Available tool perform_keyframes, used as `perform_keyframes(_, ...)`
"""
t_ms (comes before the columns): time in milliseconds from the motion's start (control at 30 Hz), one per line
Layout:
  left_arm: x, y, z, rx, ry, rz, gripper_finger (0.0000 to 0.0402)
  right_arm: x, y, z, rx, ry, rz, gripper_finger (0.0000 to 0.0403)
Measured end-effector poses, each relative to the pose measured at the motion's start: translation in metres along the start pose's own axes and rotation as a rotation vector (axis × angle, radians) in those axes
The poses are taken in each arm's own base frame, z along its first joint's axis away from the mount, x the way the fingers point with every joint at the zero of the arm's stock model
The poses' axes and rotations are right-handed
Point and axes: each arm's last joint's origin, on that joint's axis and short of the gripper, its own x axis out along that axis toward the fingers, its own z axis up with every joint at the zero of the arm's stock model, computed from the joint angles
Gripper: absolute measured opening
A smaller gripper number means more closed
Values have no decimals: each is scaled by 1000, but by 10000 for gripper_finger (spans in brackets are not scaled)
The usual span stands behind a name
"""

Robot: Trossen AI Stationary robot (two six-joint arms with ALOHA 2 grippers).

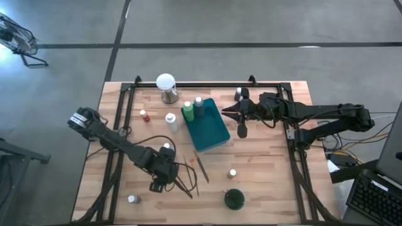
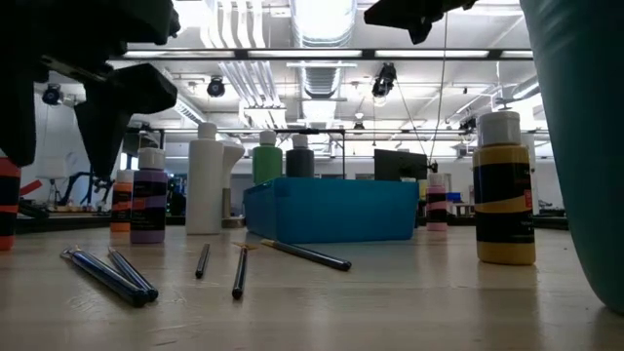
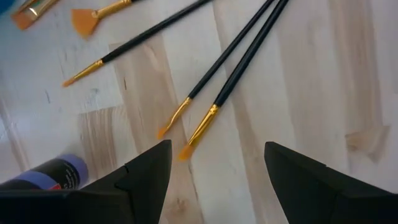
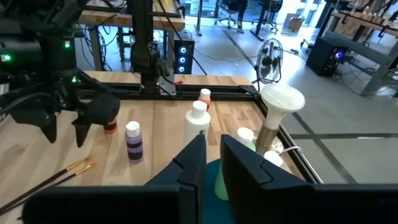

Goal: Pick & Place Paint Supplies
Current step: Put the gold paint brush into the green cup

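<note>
I have the left gripper (image 1: 158, 183) low over the front-left part of the table (image 1: 264, 157), its 2 fingers spread wide with nothing between them. In the left wrist view, 2 dark-handled brushes (image 3: 239, 65) lie side by side on the wood just ahead of the fingertips (image 3: 163, 154), bristle ends towards the gripper, and a 3rd dark brush (image 3: 134, 45) lies angled farther off. A purple bottle (image 3: 55, 174) lies at the edge of that view, close to 1 finger; I cannot tell whether it touches.

My right gripper (image 1: 233, 112) hangs above the right edge of the teal tray (image 1: 217, 139), its fingers close together with only a narrow gap, and I see nothing held between them.

A green bottle and a dark grey bottle stand at the tray's far end, beside each other. A white bottle (image 1: 171, 121) stands just left of the tray, a small red bottle (image 1: 144, 115) farther left. The white globe (image 1: 166, 83) sits on its metal base behind them. Orange-tipped brushes (image 1: 200, 164) lie in front of the tray. A yellow bottle (image 2: 504, 187) stands upright front-right, with a dark green lidded jar (image 1: 234, 199) nearer the front edge. Another small bottle (image 1: 132, 199) stands at the front left.
</note>
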Motion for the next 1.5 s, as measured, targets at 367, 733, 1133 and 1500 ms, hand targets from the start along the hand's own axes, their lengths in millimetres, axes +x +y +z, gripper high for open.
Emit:
perform_keyframes(367,11,3,-3,44,56,16,261,0,0,0,-3,-1,-1,74)
perform_keyframes(733,20,12,-11,66,97,13,239,0,-1,2,-2,-18,-47,95)
perform_keyframes(1133,30,18,-14,54,62,-4,236,0,-1,2,-19,-20,-47,89)
perform_keyframes(1500,38,20,-19,41,38,-13,234,0,-1,2,-37,-20,-47,50)
